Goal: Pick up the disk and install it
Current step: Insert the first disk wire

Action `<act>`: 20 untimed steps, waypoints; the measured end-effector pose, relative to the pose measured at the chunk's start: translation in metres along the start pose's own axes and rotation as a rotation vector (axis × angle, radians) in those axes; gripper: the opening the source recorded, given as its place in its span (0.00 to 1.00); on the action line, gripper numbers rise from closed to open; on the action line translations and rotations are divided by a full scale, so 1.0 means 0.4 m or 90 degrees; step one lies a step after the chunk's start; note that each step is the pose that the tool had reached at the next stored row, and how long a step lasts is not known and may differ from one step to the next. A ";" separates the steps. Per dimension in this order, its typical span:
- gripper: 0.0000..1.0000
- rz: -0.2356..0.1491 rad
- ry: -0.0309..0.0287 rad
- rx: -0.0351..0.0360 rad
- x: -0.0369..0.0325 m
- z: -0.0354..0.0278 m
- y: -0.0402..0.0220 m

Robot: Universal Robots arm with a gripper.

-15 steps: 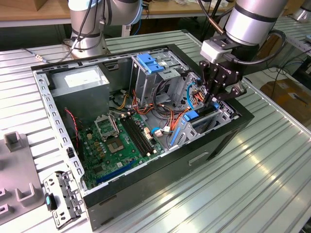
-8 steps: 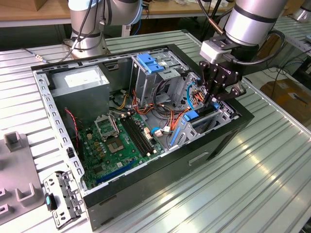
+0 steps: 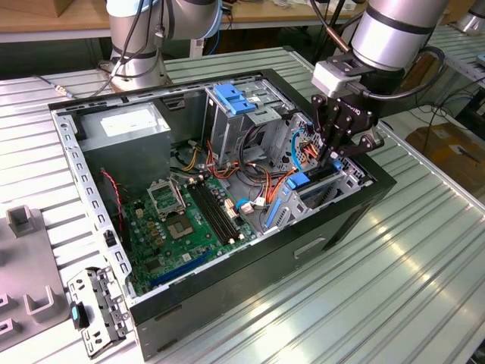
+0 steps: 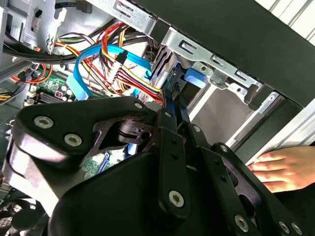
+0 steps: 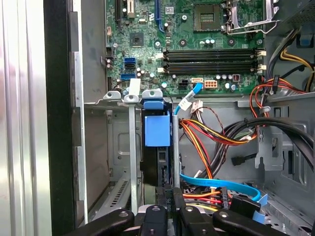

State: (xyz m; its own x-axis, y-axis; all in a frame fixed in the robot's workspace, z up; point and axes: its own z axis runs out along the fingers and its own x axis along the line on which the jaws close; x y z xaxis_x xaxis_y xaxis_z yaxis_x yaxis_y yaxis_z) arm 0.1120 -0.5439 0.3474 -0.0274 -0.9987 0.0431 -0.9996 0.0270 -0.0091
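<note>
Disk [image 5: 156,147]: edge-on, blue-railed, seated in computer case [image 3: 318,227] drive bay. Gripper [image 5: 170,206]: closed on the disk's rear edge.

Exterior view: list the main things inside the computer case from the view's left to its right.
Grey power-supply box → motherboard → metal cage with the blue top → disk standing in its bay, under the pincer.
</note>
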 end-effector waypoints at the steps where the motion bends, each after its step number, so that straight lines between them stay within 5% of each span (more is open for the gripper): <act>1: 0.16 0.000 0.0000 0.0000 0.000 0.000 0.000; 10: 0.16 0.004 0.0000 -0.0002 0.000 0.009 0.000; 20: 0.16 0.006 -0.0002 -0.0003 0.001 -0.003 -0.012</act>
State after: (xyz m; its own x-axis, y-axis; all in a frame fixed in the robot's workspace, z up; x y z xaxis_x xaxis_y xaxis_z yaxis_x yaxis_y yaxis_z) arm 0.1168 -0.5445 0.3488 -0.0374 -0.9984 0.0427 -0.9993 0.0371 -0.0090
